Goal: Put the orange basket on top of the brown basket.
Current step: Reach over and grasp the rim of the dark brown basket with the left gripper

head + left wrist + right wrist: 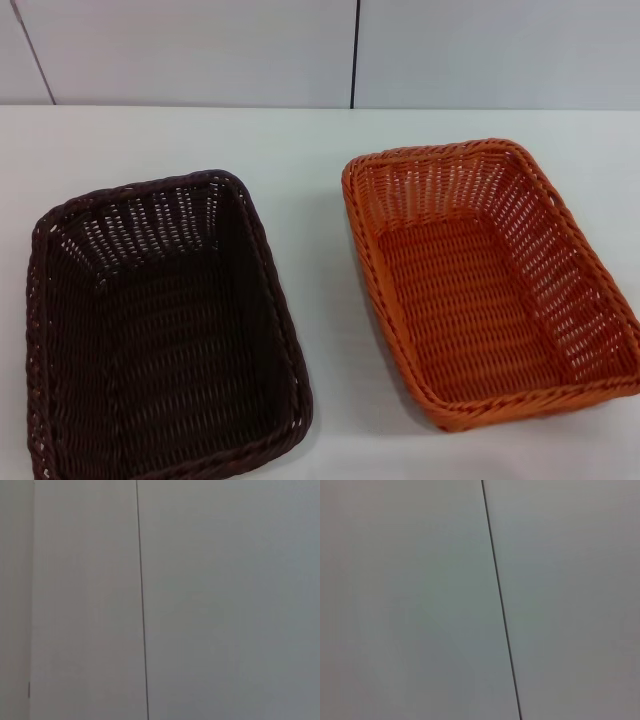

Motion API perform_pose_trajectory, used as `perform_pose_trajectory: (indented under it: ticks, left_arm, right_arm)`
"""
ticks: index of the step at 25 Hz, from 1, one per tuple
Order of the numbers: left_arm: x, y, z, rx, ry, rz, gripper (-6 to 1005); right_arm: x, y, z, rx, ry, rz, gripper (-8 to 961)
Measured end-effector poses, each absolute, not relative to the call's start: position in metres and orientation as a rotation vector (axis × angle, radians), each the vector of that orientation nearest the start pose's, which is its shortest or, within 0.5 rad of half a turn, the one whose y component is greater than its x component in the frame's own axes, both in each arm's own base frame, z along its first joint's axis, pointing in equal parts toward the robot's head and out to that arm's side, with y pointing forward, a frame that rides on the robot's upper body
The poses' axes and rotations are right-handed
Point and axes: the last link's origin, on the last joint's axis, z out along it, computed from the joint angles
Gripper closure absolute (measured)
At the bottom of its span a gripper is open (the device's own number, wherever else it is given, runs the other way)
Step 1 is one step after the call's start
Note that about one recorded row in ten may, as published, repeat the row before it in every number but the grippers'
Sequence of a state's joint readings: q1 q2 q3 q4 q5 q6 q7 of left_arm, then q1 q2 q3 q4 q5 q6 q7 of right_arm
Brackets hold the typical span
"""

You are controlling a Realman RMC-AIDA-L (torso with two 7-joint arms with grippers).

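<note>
The orange basket point(480, 300) stands upright and empty on the right side of the white table point(320, 150) in the head view. The brown basket point(160, 340) stands upright and empty on the left side, a hand's width apart from it. Neither gripper nor arm shows in the head view. Both wrist views show only a plain wall panel with a dark seam point(142, 605) point(501, 605), and no fingers.
A grey panelled wall point(200, 50) runs behind the table's far edge. Bare table surface lies between the two baskets and behind them.
</note>
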State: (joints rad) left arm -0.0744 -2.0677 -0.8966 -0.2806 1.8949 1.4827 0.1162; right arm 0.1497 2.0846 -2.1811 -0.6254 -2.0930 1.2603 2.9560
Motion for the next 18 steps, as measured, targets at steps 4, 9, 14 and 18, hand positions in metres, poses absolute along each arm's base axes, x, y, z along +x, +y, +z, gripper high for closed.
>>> perform_pose_trajectory:
  ticks: [4,9,14,18]
  left_arm:
    - [-0.408,0.198,0.058,-0.973,-0.491,-0.452,249]
    - [-0.404,0.201,0.057,-0.995,-0.487,-0.475,252]
    - [-0.400,0.212,0.060,-1.035,-0.494,-0.492,255]
    - [-0.385,0.235,0.076,-1.107,-0.520,-0.463,258]
  right_arm:
    - [0.319,0.285,0.016,-1.154,0.550,0.755,127]
    - [0.319,0.285,0.016,-1.156,0.550,0.755,128]
    - [0.318,0.285,0.016,-1.153,0.551,0.761,128]
    - [0.317,0.286,0.015,-1.155,0.556,0.765,129]
